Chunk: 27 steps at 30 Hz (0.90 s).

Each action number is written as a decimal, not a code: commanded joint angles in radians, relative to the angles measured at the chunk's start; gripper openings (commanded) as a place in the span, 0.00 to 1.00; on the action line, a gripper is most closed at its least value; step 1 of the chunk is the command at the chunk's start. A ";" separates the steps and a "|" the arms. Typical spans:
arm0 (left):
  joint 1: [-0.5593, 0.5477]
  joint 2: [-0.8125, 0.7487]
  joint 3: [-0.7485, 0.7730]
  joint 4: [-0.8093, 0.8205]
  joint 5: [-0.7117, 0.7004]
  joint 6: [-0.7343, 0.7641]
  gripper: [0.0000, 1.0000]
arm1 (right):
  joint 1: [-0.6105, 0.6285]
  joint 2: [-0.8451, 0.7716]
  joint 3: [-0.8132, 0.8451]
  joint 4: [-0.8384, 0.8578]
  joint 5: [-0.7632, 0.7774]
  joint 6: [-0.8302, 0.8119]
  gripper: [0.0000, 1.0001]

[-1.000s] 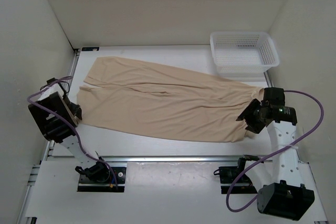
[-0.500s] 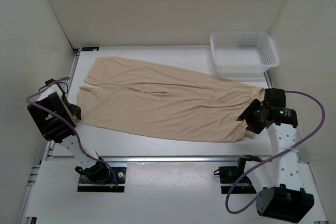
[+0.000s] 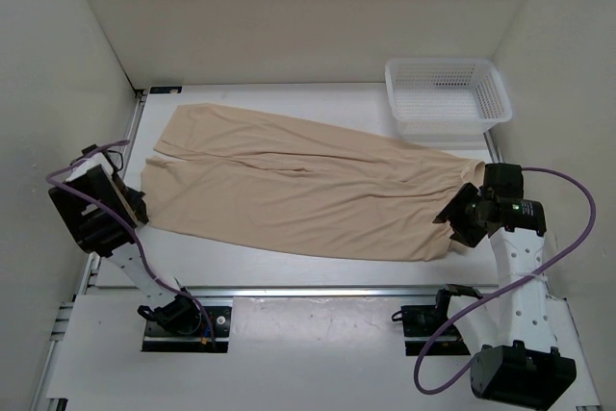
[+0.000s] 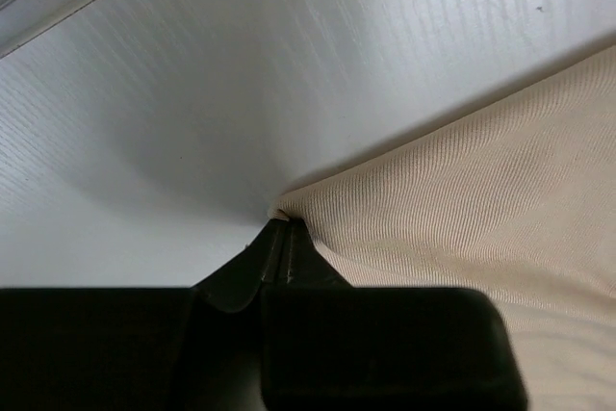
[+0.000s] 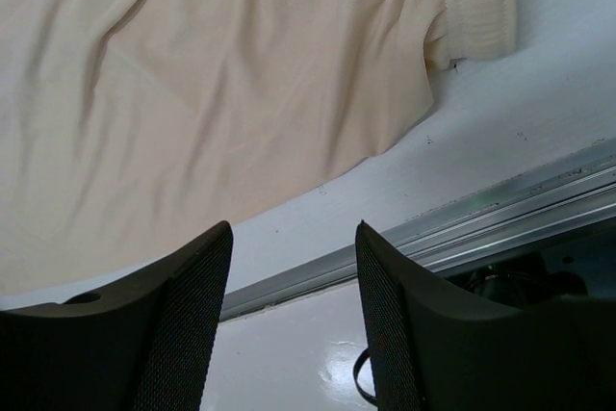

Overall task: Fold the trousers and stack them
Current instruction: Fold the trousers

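Trousers lie spread flat across the white table, running from far left to near right, their right end just beside the mesh basket; within the past second the left gripper, until then parted at the cloth's near-left corner, has clamped its jaws on that corner, the fabric tip caught between them; by that sign the fold looks ready to start from the left; the right gripper hangs unmoved, jaws apart and holding nothing, above the near edge of the cloth close to the ribbed band; bare table runs along the near hem up to the metal rail, giving room to draw the corner across, though the side walls stand close to both arms and the basket crowds the far right corner
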 commanded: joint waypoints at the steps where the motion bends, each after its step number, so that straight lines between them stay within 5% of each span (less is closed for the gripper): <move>1: 0.004 -0.090 0.003 0.025 0.018 0.000 0.10 | 0.006 -0.032 0.006 -0.009 -0.004 0.001 0.59; 8: 0.004 -0.289 -0.017 0.004 -0.002 -0.051 0.10 | 0.025 -0.064 -0.089 -0.009 -0.059 0.044 0.61; 15: 0.004 -0.335 0.017 -0.015 0.049 -0.029 0.10 | 0.025 -0.023 -0.195 0.053 -0.078 0.167 0.77; 22: 0.004 -0.354 0.026 -0.015 0.090 -0.020 0.10 | 0.025 -0.002 -0.261 0.098 -0.007 0.345 0.46; 27: -0.007 -0.341 0.060 -0.033 0.078 -0.029 0.10 | 0.025 0.088 -0.282 0.144 0.062 0.363 0.48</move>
